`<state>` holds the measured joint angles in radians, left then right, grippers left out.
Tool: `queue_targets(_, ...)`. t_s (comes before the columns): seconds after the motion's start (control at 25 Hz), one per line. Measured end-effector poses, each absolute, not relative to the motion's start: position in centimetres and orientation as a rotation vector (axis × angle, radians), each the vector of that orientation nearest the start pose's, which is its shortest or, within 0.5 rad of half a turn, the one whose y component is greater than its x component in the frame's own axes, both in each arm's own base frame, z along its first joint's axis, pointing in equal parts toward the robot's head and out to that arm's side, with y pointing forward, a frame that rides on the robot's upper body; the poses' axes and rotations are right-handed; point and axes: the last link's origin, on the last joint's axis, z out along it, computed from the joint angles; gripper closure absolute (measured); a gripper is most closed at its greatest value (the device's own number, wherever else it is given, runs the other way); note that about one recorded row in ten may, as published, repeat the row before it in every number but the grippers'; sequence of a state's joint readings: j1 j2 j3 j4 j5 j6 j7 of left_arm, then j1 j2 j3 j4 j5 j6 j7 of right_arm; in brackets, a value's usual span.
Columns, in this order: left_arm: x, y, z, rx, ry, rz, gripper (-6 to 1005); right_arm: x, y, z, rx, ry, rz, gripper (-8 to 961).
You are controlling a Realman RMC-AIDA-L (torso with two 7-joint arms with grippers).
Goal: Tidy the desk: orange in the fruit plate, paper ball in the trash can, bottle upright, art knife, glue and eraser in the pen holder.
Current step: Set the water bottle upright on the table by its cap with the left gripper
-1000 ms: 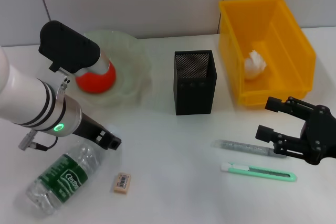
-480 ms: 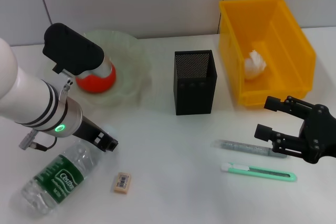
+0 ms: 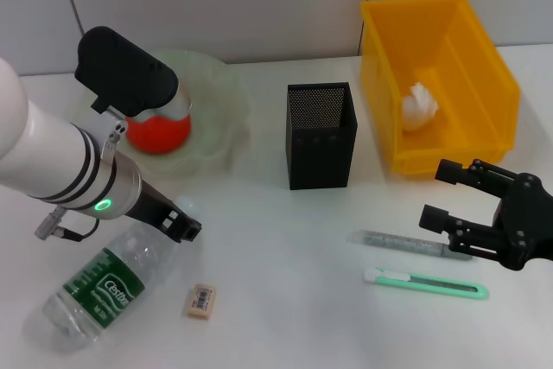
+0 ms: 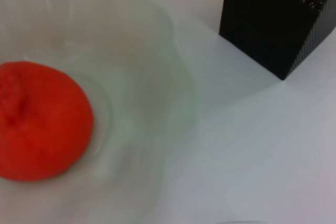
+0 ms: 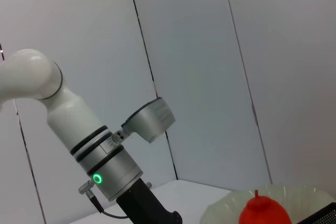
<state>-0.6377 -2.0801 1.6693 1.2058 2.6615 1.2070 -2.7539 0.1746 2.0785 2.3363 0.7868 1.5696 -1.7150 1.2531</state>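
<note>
The bottle (image 3: 99,294) lies on its side on the bench (image 3: 285,300), well off from the pen holder (image 3: 320,135). The left gripper (image 3: 183,229) sits at its cap end; its fingers have closed on it. Risk: the round bottle rolls toward the eraser (image 3: 201,301). The right gripper (image 3: 436,194) hovers open above the glue (image 3: 408,244).

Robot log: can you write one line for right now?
left gripper: at lying bottle | right gripper: open, idle | orange: in plate

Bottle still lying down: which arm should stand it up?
Left, probably. The left gripper is right by the neck end of the bottle on the robot's left, while the right gripper hovers open across the desk near the glue and art knife.
</note>
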Motion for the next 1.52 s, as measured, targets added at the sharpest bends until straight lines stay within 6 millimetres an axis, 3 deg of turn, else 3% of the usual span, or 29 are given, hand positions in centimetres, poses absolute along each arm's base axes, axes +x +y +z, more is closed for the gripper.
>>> queue_targets(0.44,-16.3,36.3,-5.5,-2.506,-0.749,0.446,553,29.8,24.8,4.4,-2.443,0.533,1.028,170)
queue_targets(1.52,-13.2,35.0,-2.8,-2.48,-0.62,0.151,556,30.0,24.4,4.5,-2.43,0.54,1.043,170)
